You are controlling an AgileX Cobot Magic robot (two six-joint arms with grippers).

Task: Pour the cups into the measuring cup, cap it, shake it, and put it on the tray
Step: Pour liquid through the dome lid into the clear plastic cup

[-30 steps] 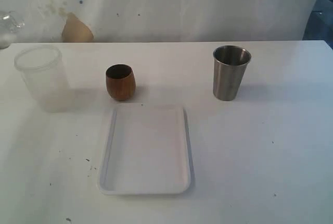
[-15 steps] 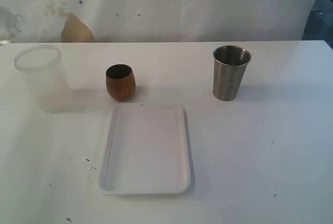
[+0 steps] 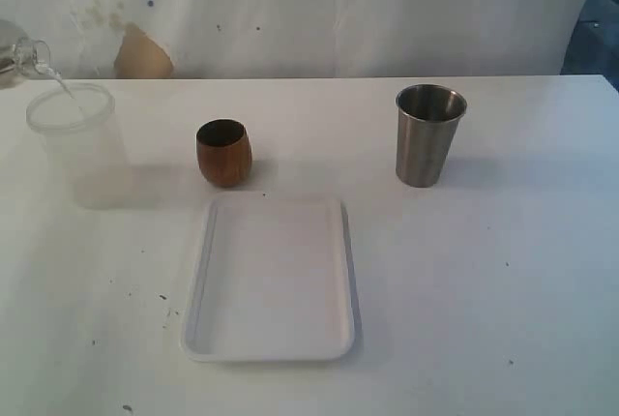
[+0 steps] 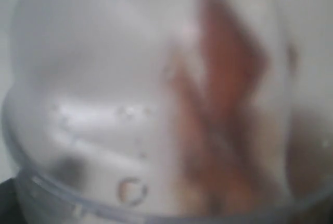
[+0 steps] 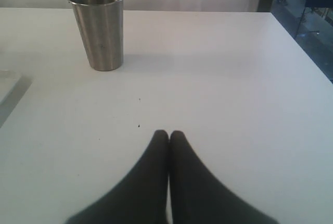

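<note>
The brown wooden cup [image 3: 223, 152] and the steel tumbler [image 3: 428, 135] stand upright behind the white tray [image 3: 271, 348]. At the exterior view's left edge a clear bottle [image 3: 21, 52] with a short neck hangs tilted over the frosted cup [image 3: 77, 145]. A thin pale streak runs from its neck to that cup's rim. Blurred clear plastic [image 4: 104, 94] with droplets fills the left wrist view, hiding my left gripper's fingers. My right gripper [image 5: 169, 133] is shut and empty, low over the table, with the tumbler [image 5: 99, 28] well ahead. The measuring cup is the frosted cup.
A brown stain [image 3: 143, 53] marks the white back wall. The table's right edge [image 5: 307, 52] runs close to the right arm's side. One corner of the tray [image 5: 6, 86] shows in the right wrist view.
The clear bottle has tipped its neck toward the frosted cup. The pale streak to the rim is new. Nothing else has moved.
</note>
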